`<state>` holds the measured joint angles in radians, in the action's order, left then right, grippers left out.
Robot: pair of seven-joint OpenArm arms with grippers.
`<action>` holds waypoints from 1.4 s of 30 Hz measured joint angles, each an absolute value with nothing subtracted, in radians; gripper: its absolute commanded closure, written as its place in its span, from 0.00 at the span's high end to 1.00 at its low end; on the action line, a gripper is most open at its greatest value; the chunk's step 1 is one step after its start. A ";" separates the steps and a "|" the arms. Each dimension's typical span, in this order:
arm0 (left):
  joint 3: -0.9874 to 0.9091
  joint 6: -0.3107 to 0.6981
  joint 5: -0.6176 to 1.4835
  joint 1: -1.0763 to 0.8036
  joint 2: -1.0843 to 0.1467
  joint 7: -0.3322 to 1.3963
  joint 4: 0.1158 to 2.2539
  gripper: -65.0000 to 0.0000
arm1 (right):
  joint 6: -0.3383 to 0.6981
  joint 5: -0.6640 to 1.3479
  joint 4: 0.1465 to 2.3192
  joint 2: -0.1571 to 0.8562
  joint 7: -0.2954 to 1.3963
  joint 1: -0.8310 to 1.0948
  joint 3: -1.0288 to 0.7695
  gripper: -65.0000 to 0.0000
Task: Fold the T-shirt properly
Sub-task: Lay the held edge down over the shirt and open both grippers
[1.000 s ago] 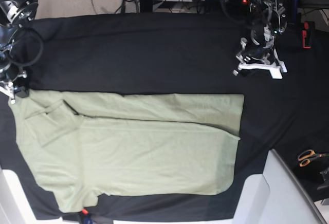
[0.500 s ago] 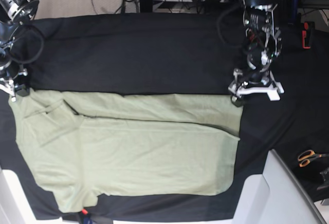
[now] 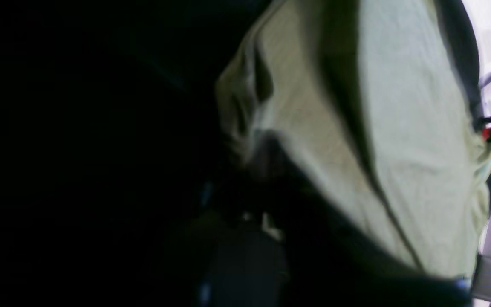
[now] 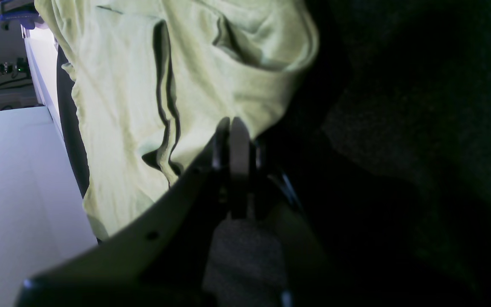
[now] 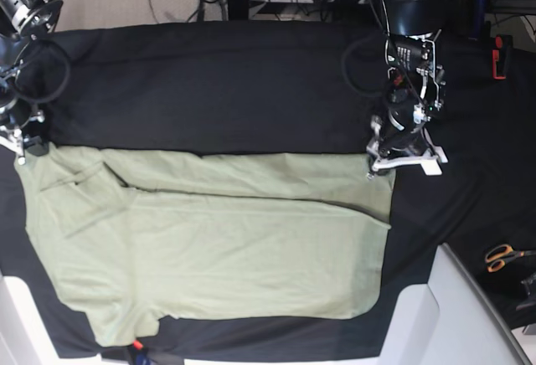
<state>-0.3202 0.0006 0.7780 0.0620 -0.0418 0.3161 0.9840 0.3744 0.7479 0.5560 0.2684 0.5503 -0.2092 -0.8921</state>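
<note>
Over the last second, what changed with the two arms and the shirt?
The left gripper came down from the bare black cloth to the far right corner of the T-shirt and closed there; a pinch on the fabric looks likely but is too dark to confirm at the wrist. The right gripper stayed shut on the far left corner. The shirt lies flat as before, and the scissors have not moved.

T-shirt (image 5: 209, 239): flat on desk (image 5: 218, 80), toward near edge | left pincer (image 5: 381, 162): at shirt's far right corner | right pincer (image 5: 18, 151): at shirt's far left corner | scissors (image 5: 502, 256): near desk's right edge
</note>
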 measured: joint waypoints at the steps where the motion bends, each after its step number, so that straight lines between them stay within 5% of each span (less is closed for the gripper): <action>1: -0.320 0.001 0.780 0.066 -0.042 0.318 0.980 0.00 | 0.374 0.748 0.556 0.268 0.551 -0.209 -0.892 0.00; 6: -0.319 0.000 0.777 0.044 -0.042 0.331 1.009 0.00 | 0.374 0.751 0.566 0.270 0.575 -0.205 -0.892 0.00; 24: -0.319 -0.020 0.770 -0.499 -0.072 0.393 1.525 0.00 | 0.350 0.728 1.013 0.222 0.793 0.117 -0.895 0.00; 42: -0.320 -0.023 0.764 -0.606 -0.108 0.382 1.558 0.00 | 0.351 0.728 1.236 0.112 0.795 0.298 -0.892 0.00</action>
<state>-0.3202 -0.0231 0.7643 -0.6064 -0.1081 0.3820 1.5581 0.3511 0.7277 1.2358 0.1123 0.7948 0.2981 -0.8921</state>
